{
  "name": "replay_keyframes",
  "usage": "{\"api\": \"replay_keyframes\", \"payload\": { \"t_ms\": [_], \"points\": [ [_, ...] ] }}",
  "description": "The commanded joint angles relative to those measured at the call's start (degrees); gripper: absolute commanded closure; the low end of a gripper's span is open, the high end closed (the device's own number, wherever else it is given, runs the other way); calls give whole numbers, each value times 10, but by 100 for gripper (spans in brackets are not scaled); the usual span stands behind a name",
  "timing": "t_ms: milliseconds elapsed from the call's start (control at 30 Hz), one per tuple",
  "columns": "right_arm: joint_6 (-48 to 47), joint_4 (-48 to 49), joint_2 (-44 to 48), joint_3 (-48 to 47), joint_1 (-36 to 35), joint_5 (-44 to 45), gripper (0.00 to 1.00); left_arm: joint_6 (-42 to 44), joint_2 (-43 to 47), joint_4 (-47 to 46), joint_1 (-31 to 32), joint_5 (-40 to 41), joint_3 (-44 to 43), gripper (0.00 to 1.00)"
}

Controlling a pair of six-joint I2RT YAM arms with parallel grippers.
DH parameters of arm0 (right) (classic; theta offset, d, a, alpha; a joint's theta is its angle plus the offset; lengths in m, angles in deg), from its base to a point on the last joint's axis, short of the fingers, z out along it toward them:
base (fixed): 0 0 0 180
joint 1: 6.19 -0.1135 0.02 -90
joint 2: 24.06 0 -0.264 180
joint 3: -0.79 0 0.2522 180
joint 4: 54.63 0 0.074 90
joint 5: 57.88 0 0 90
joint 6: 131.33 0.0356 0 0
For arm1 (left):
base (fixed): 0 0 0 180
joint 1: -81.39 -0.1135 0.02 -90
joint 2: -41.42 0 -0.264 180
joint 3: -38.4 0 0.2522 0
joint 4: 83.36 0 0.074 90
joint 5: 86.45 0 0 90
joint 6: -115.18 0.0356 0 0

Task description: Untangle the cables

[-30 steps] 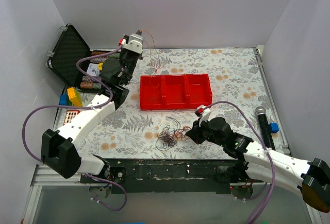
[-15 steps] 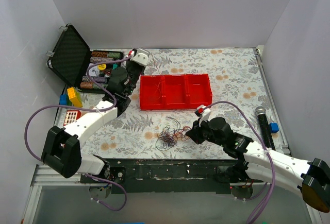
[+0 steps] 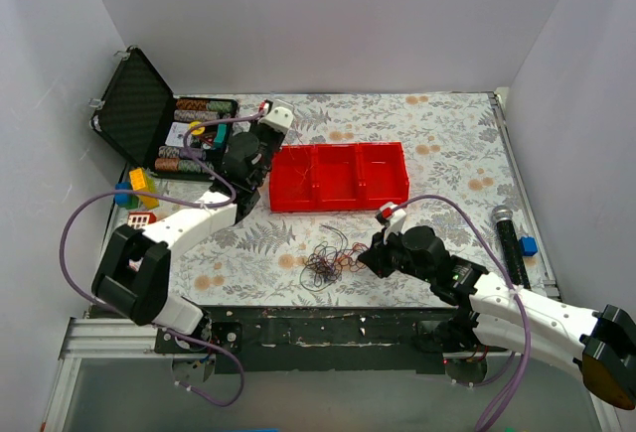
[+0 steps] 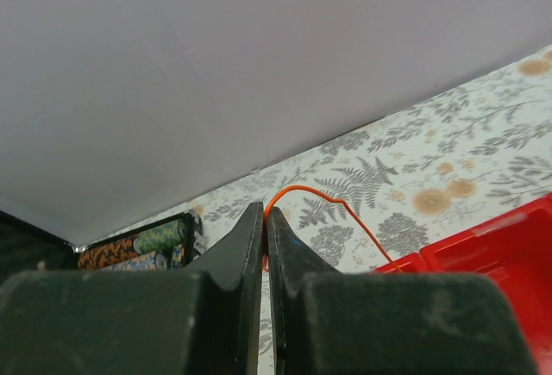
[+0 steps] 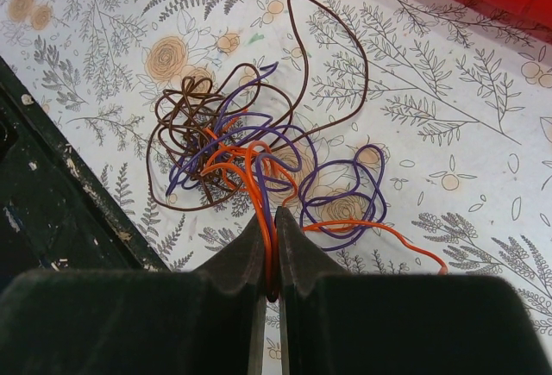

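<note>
A clump of thin brown, purple and orange cables [image 3: 326,261] lies on the floral cloth in front of the red tray [image 3: 338,176]. In the right wrist view the clump [image 5: 233,142] sits just ahead of my right gripper [image 5: 269,228], which is shut on an orange cable [image 5: 259,187] of the clump; this gripper [image 3: 370,256] is at the clump's right side. My left gripper [image 4: 264,220] is shut on a separate orange cable [image 4: 345,207] that arcs down toward the tray's left end [image 4: 483,254]. This gripper [image 3: 270,134] is beside the tray's back left corner.
An open black case [image 3: 134,114] with chip rolls [image 3: 194,109] stands at the back left. Coloured blocks [image 3: 139,186] lie below it. A microphone [image 3: 507,238] and a small blue block [image 3: 528,245] lie at the right edge.
My left gripper has come down and to the right from the back wall toward the red tray, carrying its orange cable. The right arm and the clump have not moved.
</note>
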Motion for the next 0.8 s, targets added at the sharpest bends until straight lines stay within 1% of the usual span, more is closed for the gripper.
{"api": "replay_keyframes", "payload": {
  "t_ms": [0,67,133,233,300,467,500,600,733,767],
  "points": [
    [7,31,6,6,0,-1,88,46,-46,-78,-3,92,17,100],
    [8,32,9,10,0,1,88,65,-66,-114,-3,107,19,100],
    [7,31,10,10,0,3,88,67,-78,-129,-4,106,15,100],
    [2,27,6,8,0,5,87,53,-94,-119,-4,112,2,100],
    [1,25,2,5,0,6,87,61,-99,-108,-5,104,1,100],
    [1,26,-4,6,1,7,87,138,-86,-132,-3,28,81,100],
    [1,27,-5,5,1,7,87,154,-85,-116,-3,7,94,100],
    [2,30,-10,6,2,4,87,202,-82,-112,-1,-30,124,100],
    [1,31,-14,3,2,2,87,197,-78,-88,0,-44,116,100],
    [1,31,-14,3,3,1,87,191,-78,-75,1,-48,108,98]
  ]
}}
